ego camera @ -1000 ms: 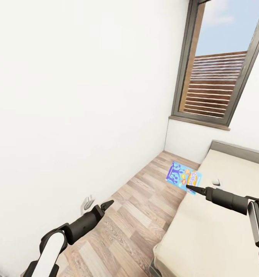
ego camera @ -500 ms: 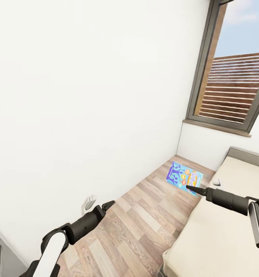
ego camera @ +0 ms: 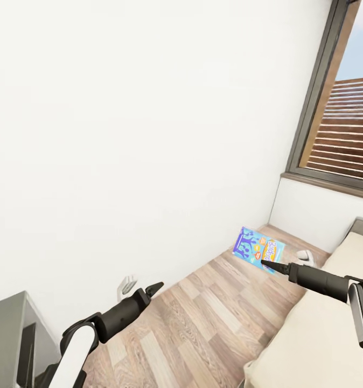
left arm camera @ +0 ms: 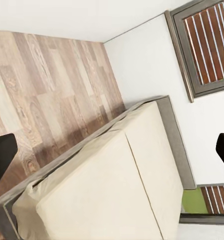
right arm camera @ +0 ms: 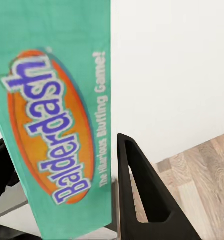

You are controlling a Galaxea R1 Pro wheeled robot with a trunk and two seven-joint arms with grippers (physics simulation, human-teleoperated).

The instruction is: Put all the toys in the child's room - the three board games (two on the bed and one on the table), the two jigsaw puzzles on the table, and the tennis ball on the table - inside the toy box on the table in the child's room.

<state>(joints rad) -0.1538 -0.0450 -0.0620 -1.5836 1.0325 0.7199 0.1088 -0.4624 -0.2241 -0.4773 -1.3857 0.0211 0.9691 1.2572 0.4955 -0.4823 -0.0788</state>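
— What is written on the board game [right arm camera: 57, 130]?
— "Balderdash", and beside it "The Hilarious Bluffing Game!".

— Where is it?
— At middle right of the head view, in the air over the wood floor [ego camera: 203, 318], clamped between the fingers of the right gripper [ego camera: 265, 264].

— Is there free room?
— Yes, between the white wall [ego camera: 138, 134] and the bed [ego camera: 316, 339].

— And the left gripper [ego camera: 152, 288]?
— Its fingers are spread and it holds nothing, at lower left.

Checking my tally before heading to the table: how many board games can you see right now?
1. A light blue board game is clamped in the right gripper, held in the air above the wood floor beside the bed. Others may be out of view.
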